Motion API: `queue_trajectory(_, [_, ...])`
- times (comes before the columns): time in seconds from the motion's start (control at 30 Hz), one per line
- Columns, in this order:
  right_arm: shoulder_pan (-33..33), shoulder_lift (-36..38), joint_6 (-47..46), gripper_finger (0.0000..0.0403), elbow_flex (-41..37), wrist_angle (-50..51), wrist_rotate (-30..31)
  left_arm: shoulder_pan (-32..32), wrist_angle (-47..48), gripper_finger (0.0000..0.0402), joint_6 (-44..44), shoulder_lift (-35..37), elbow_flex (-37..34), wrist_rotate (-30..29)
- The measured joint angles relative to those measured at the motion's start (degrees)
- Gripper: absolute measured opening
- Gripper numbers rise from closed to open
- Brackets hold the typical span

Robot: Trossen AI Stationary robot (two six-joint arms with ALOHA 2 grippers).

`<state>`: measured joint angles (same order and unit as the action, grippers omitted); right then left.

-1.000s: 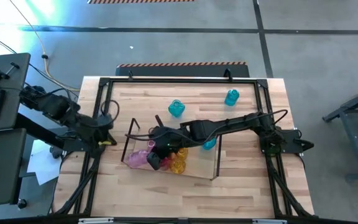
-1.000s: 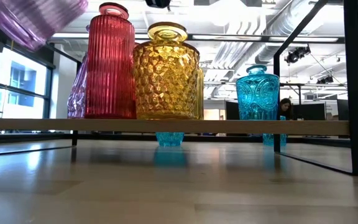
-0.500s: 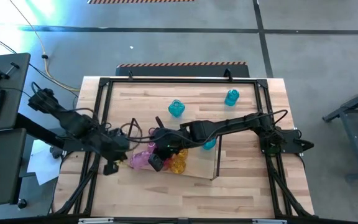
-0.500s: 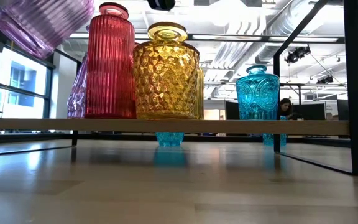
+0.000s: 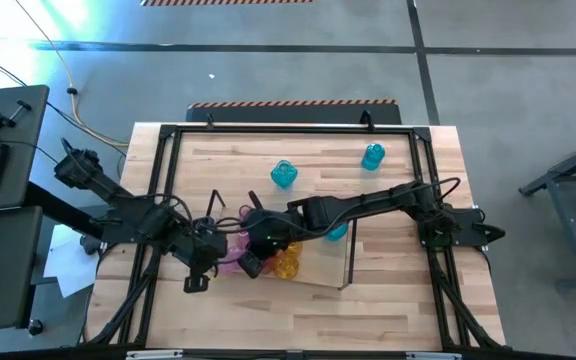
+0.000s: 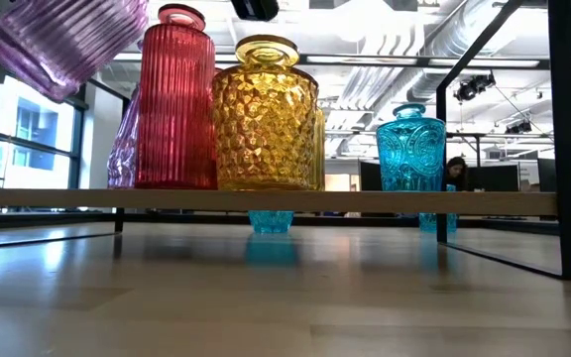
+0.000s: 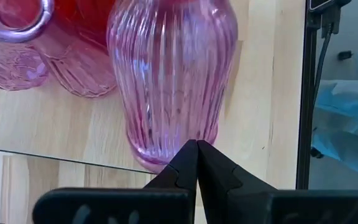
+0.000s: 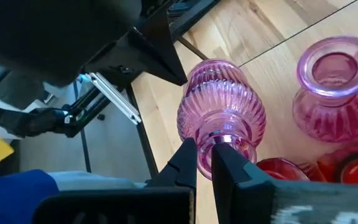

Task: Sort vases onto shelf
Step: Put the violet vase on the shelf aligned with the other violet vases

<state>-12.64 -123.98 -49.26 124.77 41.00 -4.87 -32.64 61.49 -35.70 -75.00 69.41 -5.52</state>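
A pink ribbed vase [image 8: 219, 106] is held tilted above the left end of the shelf [image 5: 318, 268]; in the low view this pink ribbed vase [image 6: 62, 40] hangs at the top left. My right gripper [image 8: 205, 163] is shut on its mouth end. My left gripper [image 7: 196, 149] is shut, its tips at the vase's base [image 7: 160, 155]. A red vase [image 6: 176, 99], an amber vase [image 6: 264, 114] and a cyan vase [image 6: 411, 149] stand upright on the shelf board [image 6: 285, 201]. Two more pink vases [image 8: 334, 93] stand beside them. My right gripper holds the pink ribbed vase by its rim [image 8: 229, 142], pinched between the two fingers; one finger [image 8: 232, 168] seems to be inside the mouth and the other outside. The vase is lifted clear and tilted, base toward the left arm. My left gripper's shut tips meet the base edge; I cannot tell whether they touch.
Two cyan vases [image 5: 283, 174] [image 5: 372, 155] stand on the wooden table beyond the shelf. Thin dark frames [image 5: 348, 262] rise at the shelf's short ends. The black metal frame [image 5: 163, 160] runs around the table. Bare wood lies near the front edge.
My left arm has swung in from the table's left edge toward the shelf, bringing its shut gripper up to the base of the held pink vase. My right gripper has stayed where it was, still shut on the vase.
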Motion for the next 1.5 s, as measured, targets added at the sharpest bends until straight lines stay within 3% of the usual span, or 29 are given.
queue_trajectory(0.63, [0.54, -2.17, -0.17, 0.0001, 0.00, -1.53, -0.11, 2.71, -1.81, 0.0000, 3.01, -1.57, -0.05, 2.60])
queue_trajectory(0.93, [0.57, -2.17, -1.37, 0.0001, 0.00, -1.33, -0.25, 2.76, -13.06, 0.0000, 1.21, -1.20, -8.12, 7.11])
queue_trajectory(1.5, [0.53, -2.17, -2.34, 0.0001, 0.00, 1.15, -1.04, 3.21, -10.94, 0.0000, 5.18, 0.13, -11.02, 5.80])
